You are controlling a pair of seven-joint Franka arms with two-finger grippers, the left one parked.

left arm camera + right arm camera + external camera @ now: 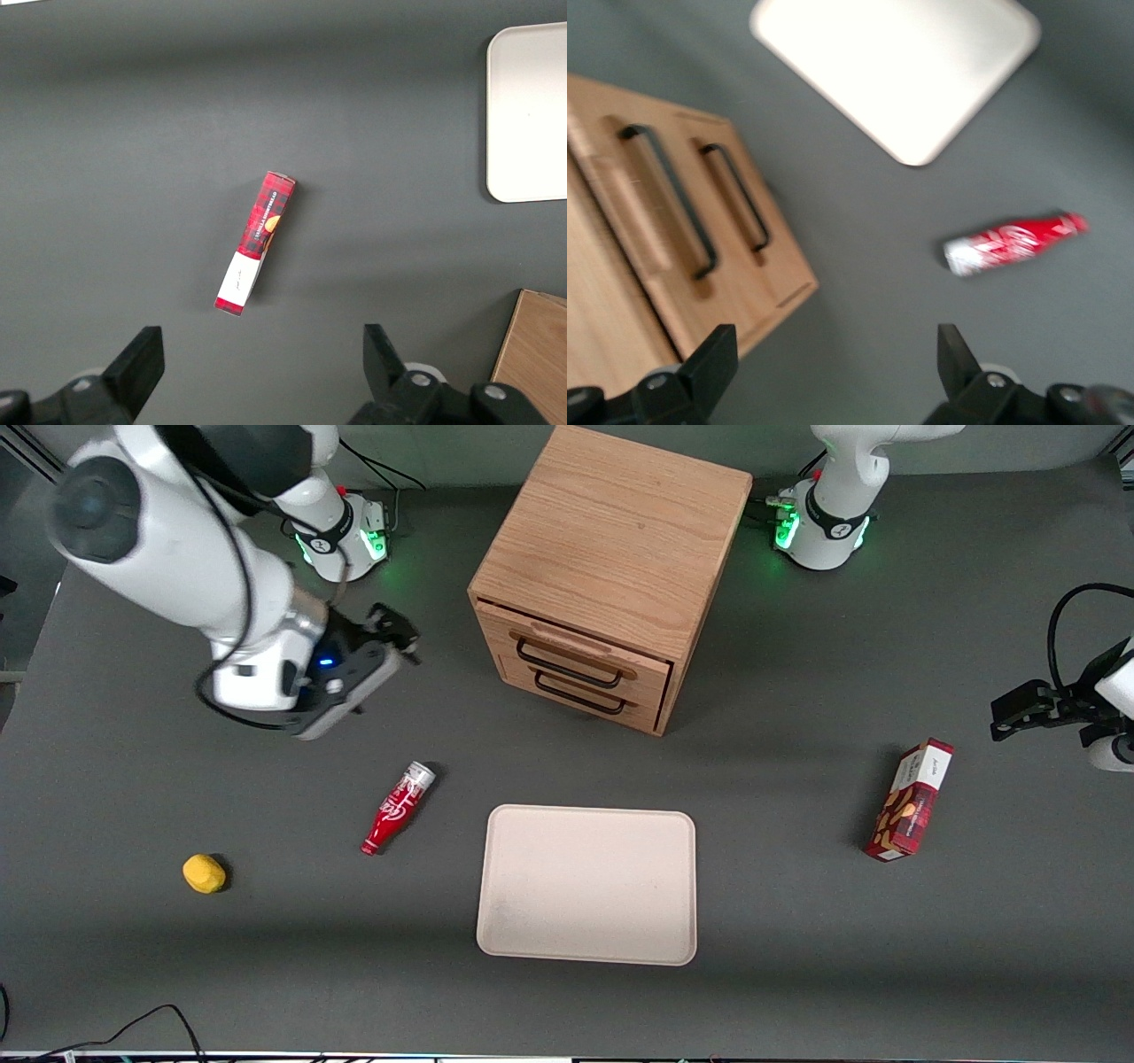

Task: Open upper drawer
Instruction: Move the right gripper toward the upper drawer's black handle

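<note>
The oak cabinet (611,540) stands at the middle of the table, its front turned partly toward the front camera. The upper drawer (585,657) is shut or nearly shut, with its thin black bar handle (567,666) just above the bottom drawer's identical handle (580,696). My right gripper (399,633) hangs in the air beside the cabinet, toward the working arm's end, apart from both handles. In the right wrist view the gripper (837,354) is open and empty over bare table, with the upper handle (669,199) and the lower handle (740,195) in sight.
A red bottle (397,808) lies nearer the front camera than the gripper and also shows in the right wrist view (1014,241). A pale tray (587,884) lies in front of the cabinet. A yellow object (204,872) and a red snack box (911,801) lie toward the table ends.
</note>
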